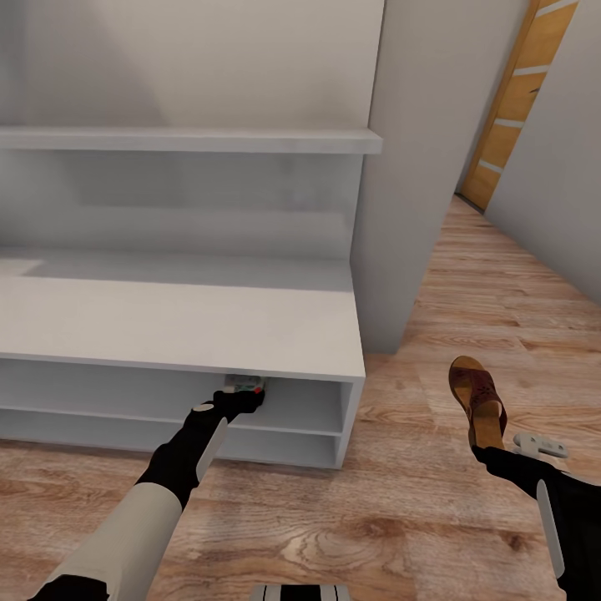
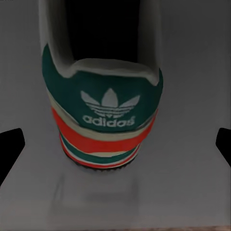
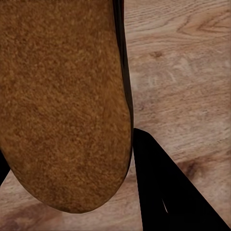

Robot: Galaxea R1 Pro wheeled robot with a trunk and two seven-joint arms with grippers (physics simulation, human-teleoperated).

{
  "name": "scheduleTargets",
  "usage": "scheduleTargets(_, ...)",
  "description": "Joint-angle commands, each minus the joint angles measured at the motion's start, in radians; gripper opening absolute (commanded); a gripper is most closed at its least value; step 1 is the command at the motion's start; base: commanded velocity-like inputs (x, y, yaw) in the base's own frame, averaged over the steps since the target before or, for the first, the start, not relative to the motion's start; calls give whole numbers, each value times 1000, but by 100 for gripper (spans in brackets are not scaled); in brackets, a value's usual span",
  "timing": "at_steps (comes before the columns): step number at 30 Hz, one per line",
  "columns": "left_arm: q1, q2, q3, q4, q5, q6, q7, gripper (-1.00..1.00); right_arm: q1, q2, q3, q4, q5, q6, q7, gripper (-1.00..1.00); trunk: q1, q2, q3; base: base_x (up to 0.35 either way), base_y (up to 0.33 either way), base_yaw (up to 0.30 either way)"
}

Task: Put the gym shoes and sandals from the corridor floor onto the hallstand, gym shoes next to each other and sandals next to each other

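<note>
Left arm reaches forward and down to the hallstand, its left hand at the mouth of the upper low shelf, just under the thick counter top. A gym shoe sits on that shelf directly ahead of the hand, heel toward it; only a sliver of it shows from the head camera.

Left wrist camera: gym shoe dead ahead between the fingers, heel on. Green heel panel with white trefoil logo, red band below, striped sole edge. Shoe rests on the grey shelf surface. The two dark fingertips sit wide apart at either edge of the frame, well clear of the shoe, so the left hand is spread and holds nothing.

Right arm low at the right side. Right hand pinches the heel end of a brown sandal, which extends forward from the hand, over the corridor floor. Whether the toe touches the planks, cannot tell.

Right wrist camera: tan suede-like footbed of the sandal very close, a dark finger just beside its edge, wood planks beyond.

Small pale grey bracket-like part on the right hand.
</note>
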Motion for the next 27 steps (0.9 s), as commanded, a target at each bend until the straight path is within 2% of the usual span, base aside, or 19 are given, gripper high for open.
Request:
scheduleTargets(1, 0, 0, -1, -1, 8, 5, 0, 100, -1, 0, -1, -1, 7, 5, 7, -100, 0, 0, -1, 0, 0, 0)
scheduleTargets(9, 0, 0, -3, -1, 6, 3, 0, 100, -1, 1, -1, -1, 8, 5, 7, -100, 0, 0, -1, -21, 0, 0)
scheduleTargets(27, 1, 0, -5, -3, 6, 1, 0, 100, -1, 5, -1, 0, 11, 4, 7, -100, 0, 0, -1, -322, 0, 0)
